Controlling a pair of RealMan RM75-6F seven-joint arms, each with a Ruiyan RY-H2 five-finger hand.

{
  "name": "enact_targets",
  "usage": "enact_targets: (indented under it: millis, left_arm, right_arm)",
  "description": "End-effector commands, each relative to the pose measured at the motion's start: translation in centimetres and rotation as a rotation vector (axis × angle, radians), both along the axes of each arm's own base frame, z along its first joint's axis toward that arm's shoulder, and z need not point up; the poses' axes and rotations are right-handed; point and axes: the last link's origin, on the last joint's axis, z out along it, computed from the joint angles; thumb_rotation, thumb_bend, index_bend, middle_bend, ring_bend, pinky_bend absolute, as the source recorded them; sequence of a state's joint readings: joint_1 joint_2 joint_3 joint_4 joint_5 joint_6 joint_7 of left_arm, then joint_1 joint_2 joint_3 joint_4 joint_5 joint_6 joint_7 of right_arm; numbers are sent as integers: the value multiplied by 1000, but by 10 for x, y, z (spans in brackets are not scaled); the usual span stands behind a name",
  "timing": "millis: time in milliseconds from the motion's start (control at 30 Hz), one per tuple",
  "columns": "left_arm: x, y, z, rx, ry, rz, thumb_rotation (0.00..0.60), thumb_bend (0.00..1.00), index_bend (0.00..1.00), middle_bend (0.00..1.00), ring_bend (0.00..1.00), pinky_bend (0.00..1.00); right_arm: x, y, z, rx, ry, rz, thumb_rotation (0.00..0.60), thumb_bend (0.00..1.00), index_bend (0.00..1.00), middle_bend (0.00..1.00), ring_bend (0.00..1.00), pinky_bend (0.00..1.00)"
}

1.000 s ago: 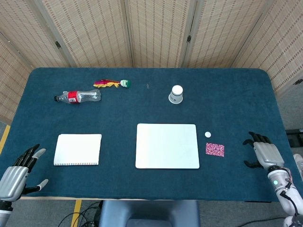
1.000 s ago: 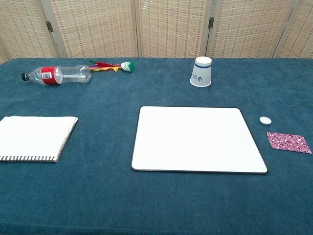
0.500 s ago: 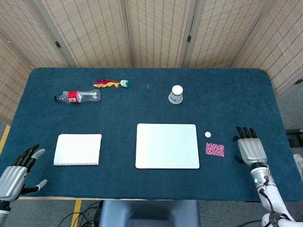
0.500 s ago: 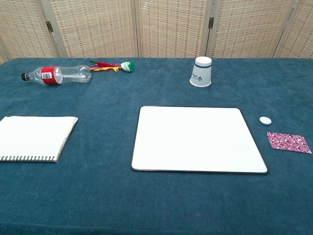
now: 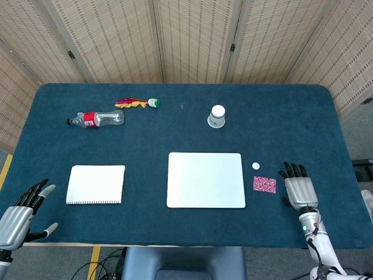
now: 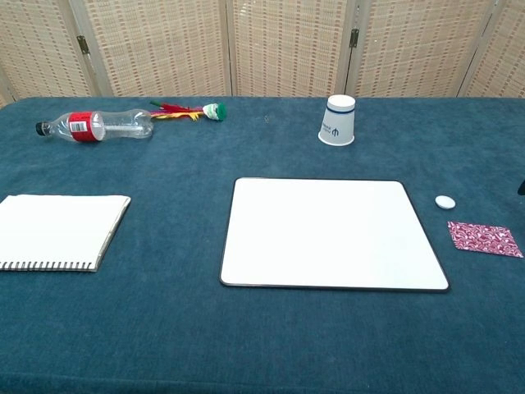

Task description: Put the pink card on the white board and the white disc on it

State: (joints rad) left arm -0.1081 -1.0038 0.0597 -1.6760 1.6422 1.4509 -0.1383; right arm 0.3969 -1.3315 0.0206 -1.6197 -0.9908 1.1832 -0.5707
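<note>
- Head view: right hand (image 5: 299, 188) empty, fingers spread, just right of pink card (image 5: 264, 185), apparently staged to pick it. White disc (image 5: 255, 165) beside bare white board (image 5: 205, 179). Left hand (image 5: 20, 212) empty, spread, idle.
- Chest view: card (image 6: 485, 239) and disc (image 6: 445, 202) lie on worktop (image 6: 164, 328), right of board (image 6: 332, 234).

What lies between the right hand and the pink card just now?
Nothing but bare blue tablecloth. In the head view the right hand hovers just right of the pink patterned card, fingers apart; the small white disc sits off that line, farther back.
</note>
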Motion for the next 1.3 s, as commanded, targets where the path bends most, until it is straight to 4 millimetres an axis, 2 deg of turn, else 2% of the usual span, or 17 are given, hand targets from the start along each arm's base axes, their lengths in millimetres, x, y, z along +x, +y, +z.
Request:
enact_targets:
  millis: [33, 333, 1300]
  left_arm:
    - [0, 0, 0, -2, 0, -1, 600, 255, 124, 36, 35, 182]
    - [-1, 2, 0, -1, -4, 7, 600, 255, 124, 36, 35, 182]
    - [-5, 5, 3, -6, -10, 18, 600, 255, 122, 36, 35, 182]
  right_arm:
    - [-5, -1, -9, 3, -27, -11, 600, 164, 206, 27, 0, 0]
    - [-13, -14, -23, 19, -66, -30, 600, 168, 206, 35, 0, 0]
    - [-6, -34, -40, 66, -120, -55, 600, 181, 302, 63, 0, 0]
